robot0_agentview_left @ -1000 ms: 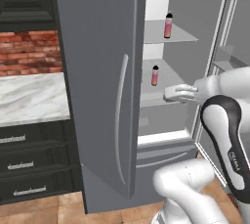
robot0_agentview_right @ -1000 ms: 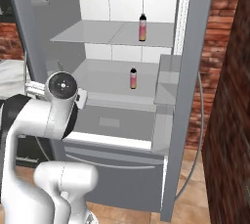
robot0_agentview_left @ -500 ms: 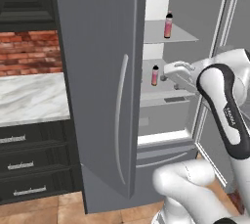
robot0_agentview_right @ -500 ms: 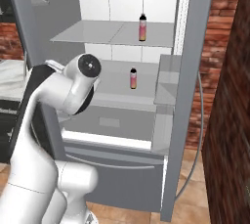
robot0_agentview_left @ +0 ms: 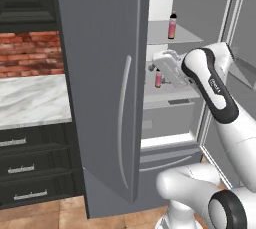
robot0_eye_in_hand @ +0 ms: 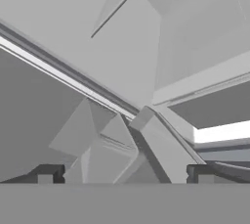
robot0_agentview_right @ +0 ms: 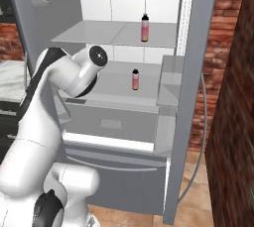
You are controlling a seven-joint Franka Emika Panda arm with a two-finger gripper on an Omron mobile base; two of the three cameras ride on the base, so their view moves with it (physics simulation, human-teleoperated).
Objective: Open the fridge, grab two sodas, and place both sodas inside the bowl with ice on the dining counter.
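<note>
Grey fridge door: the left door (robot0_agentview_left: 102, 88) stands swung open through the left half of the left base view, its long curved handle (robot0_agentview_left: 122, 123) running down the middle of the frame.
Dark drawers: far left of the left base view, drawer cabinets (robot0_agentview_left: 30, 170) sit under a marble top (robot0_agentview_left: 30, 98), with red brick wall (robot0_agentview_left: 27, 53) above.
Fridge: the fridge (robot0_agentview_right: 124, 137) is open in the right base view, with pale shelves across the centre and the bottom drawer low in the frame.
Upper soda: one pink bottle (robot0_agentview_right: 145, 28) stands upright on the upper shelf, upper centre of the right base view; also at (robot0_agentview_left: 172, 26).
Lower soda: the second bottle (robot0_agentview_right: 135, 79) stands upright on the shelf below, centre of the frame; in the left base view (robot0_agentview_left: 158, 78) it shows just beside the robot's hand.
Gripper: the gripper (robot0_eye_in_hand: 125, 171) has its dark tips far apart at the bottom corners of the hand view, wide and holding nothing, facing grey fridge panels.
Right door: at the right of the right base view, the open right door (robot0_agentview_right: 191, 97) shows edge-on, brick beyond it.
</note>
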